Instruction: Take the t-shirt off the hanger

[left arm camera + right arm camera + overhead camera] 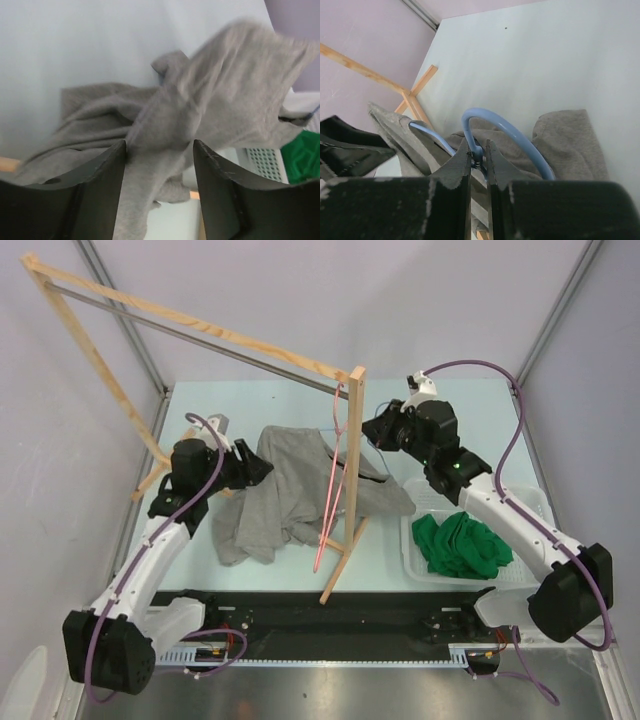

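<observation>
The grey t-shirt [290, 490] hangs crumpled above the table by the wooden rack, still draped over the blue hanger [510, 132]. My right gripper [375, 430] is at the shirt's right side, shut [479, 150] on the hanger's neck just below its hook. At the shirt's left edge, my left gripper [262, 468] has a fold of the t-shirt [220, 90] running between its jaws [160, 145]. The cloth lies against the left finger with a gap to the right one, so the jaws stand open. Most of the hanger's frame is hidden under the t-shirt [565, 140].
A wooden rack [355, 470] stands in the middle of the table, its post rising between the arms. A pink hanger [335, 490] hangs from it over the shirt. A white basket [410, 560] holding green cloth [460, 545] sits at the right.
</observation>
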`<act>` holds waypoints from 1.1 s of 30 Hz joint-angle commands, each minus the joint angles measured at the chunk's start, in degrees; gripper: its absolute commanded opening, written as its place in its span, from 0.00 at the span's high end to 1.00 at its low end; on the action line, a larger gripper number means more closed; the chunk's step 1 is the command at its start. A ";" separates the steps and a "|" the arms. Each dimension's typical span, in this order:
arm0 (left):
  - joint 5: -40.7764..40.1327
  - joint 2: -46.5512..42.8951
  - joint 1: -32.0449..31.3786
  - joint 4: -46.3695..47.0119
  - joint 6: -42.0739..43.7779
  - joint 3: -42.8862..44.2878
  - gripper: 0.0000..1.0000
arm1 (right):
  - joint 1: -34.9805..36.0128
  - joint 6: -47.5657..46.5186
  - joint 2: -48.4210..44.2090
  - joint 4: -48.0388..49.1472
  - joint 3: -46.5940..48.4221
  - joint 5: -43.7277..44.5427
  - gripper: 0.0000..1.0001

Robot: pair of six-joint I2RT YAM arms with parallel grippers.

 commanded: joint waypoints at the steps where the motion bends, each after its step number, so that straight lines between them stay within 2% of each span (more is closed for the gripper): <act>1: 13.24 0.42 0.57 9.98 -4.44 -3.32 0.44 | -0.47 1.29 -2.67 0.90 2.77 -0.60 1.00; 4: 13.24 2.17 0.75 9.55 -4.27 -2.19 0.58 | -0.38 1.46 -2.93 0.81 2.60 -0.69 1.00; 5: 13.24 3.05 0.75 9.46 -4.27 -1.84 0.65 | -0.47 1.46 -2.93 0.81 2.68 -0.69 1.00; 9: 12.63 5.86 1.01 9.38 -4.44 1.14 0.77 | -0.55 1.55 -3.02 0.64 2.68 -1.13 1.00; 13: 10.01 8.68 1.10 8.76 -5.14 2.91 1.00 | -0.55 1.64 -3.63 0.64 2.60 -0.87 1.00; 15: 7.72 9.56 1.19 7.36 -5.41 3.70 1.00 | -0.55 1.73 -3.98 0.46 2.60 -0.78 1.00; 20: -11.96 7.20 1.89 0.07 -10.24 5.64 1.00 | -0.73 1.46 -4.25 0.28 2.07 -0.51 1.00; 24: -25.66 5.09 4.87 -5.55 -16.02 7.92 1.00 | -0.91 1.20 -5.30 1.16 0.76 -1.48 1.00; 25: -31.17 4.38 5.40 -7.14 -17.00 8.19 1.00 | -0.99 0.85 -5.74 1.69 -0.12 -2.26 1.00; 28: -38.67 0.17 7.60 -7.50 -20.78 6.09 1.00 | -1.34 -0.02 -8.11 4.59 -2.84 -3.67 1.00; 33: -42.65 -6.07 10.15 -7.06 -23.08 2.31 1.00 | -2.75 0.84 -13.73 4.25 -7.68 0.97 1.00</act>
